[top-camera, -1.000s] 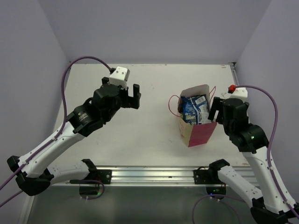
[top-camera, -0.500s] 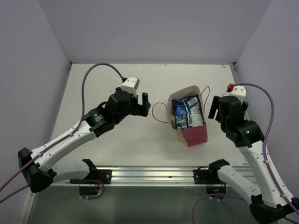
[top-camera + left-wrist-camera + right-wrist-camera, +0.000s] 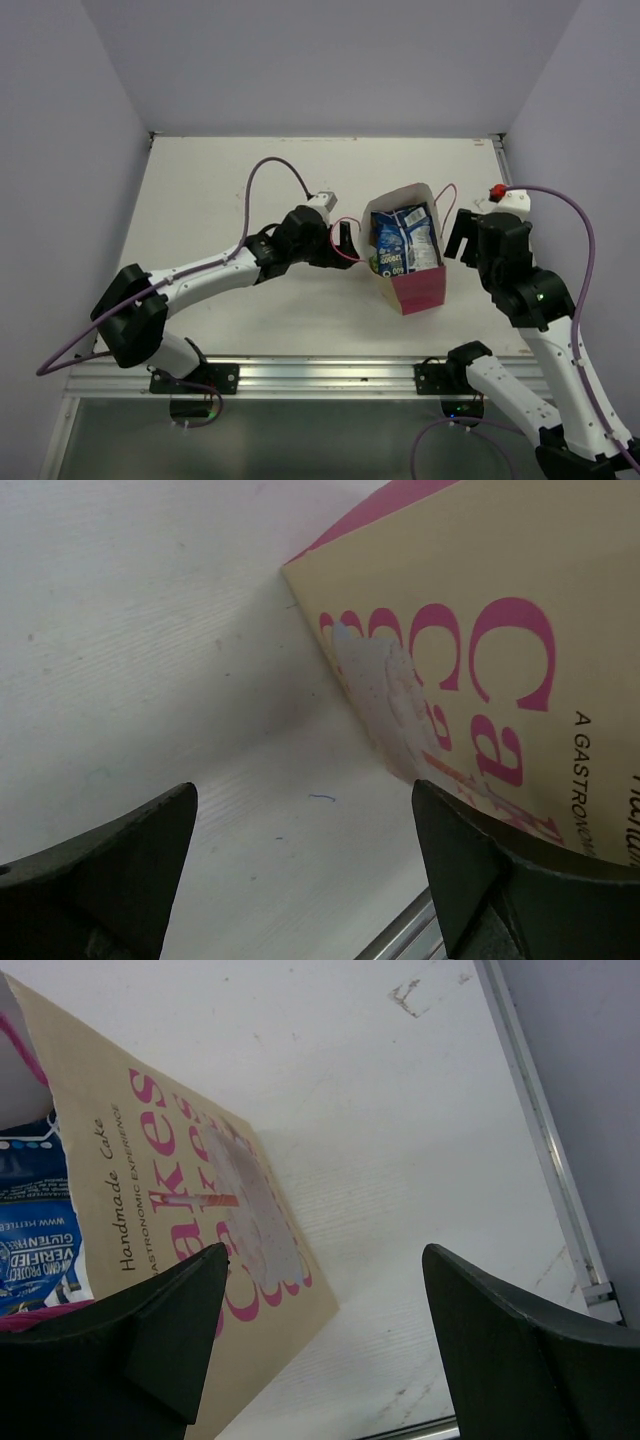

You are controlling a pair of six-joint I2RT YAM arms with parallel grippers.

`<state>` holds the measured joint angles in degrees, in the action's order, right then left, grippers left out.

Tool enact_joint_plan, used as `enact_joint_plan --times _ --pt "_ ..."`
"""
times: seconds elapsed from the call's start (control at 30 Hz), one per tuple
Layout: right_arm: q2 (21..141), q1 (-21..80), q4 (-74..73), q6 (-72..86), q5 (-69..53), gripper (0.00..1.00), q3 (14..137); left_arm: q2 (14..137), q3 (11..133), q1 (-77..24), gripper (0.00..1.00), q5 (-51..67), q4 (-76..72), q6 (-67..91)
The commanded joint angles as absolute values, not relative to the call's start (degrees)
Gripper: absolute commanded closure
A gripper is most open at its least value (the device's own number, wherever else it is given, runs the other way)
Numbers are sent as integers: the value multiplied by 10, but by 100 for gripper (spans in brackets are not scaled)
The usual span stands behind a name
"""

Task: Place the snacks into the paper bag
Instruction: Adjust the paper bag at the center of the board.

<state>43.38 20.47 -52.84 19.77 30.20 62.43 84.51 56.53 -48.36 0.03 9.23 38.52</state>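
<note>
The paper bag [image 3: 418,290] was seen standing upright on the table [image 3: 220,190], right of its middle, with its mouth open. Blue snacks [image 3: 404,238] were packed inside it. The left pincer [image 3: 343,243] was held just beside the bag's left face, its jaws spread wide with nothing between them. The right pincer [image 3: 460,236] was held near the bag's right face, likewise wide and empty. Cream faces printed with pink lettering were shown close before both pincers in the wrist views.
</note>
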Motion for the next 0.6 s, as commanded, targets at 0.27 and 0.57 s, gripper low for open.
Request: enact_joint_plan --times 0.27,0.57 --pt "446 201 -483 203 237 17 582 929 623 -510 9 72 -64 465" --pt "446 201 -483 217 243 17 558 966 686 -532 9 54 -78 474"
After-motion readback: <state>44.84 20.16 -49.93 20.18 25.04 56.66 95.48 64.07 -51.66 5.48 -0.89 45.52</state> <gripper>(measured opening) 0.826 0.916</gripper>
